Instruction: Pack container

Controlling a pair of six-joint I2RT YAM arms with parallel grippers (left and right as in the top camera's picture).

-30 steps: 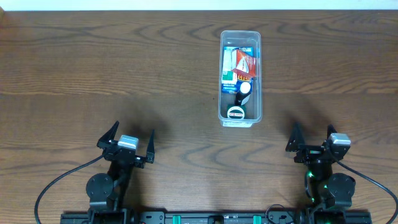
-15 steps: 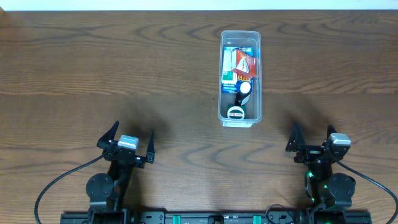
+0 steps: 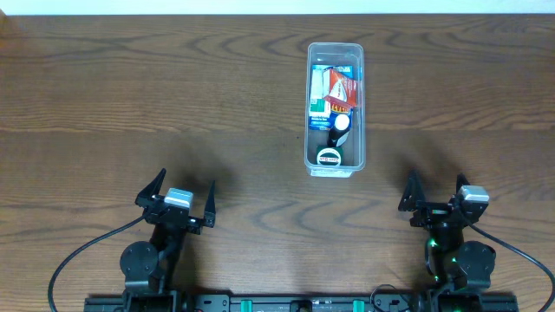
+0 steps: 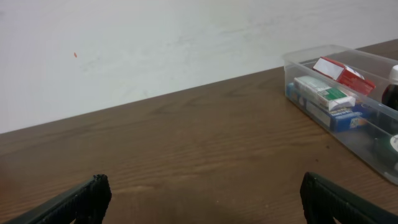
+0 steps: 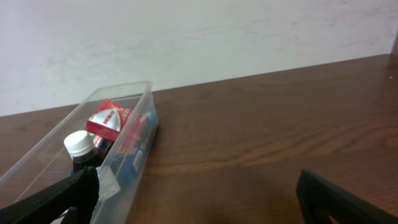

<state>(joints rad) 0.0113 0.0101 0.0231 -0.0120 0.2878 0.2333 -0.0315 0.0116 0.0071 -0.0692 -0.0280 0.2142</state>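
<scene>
The clear plastic container [image 3: 335, 108] stands lengthwise at the far middle of the table. It holds a red box, green and blue boxes, a dark bottle with a white cap and a round tin. It also shows in the left wrist view [image 4: 348, 99] and the right wrist view [image 5: 99, 155]. My left gripper [image 3: 178, 198] is open and empty near the front left edge. My right gripper [image 3: 434, 192] is open and empty near the front right edge. Both are well short of the container.
The brown wooden table [image 3: 173, 104] spreads wide on both sides of the container. A white wall [image 4: 155, 43] rises behind the far edge. Cables run from both grippers.
</scene>
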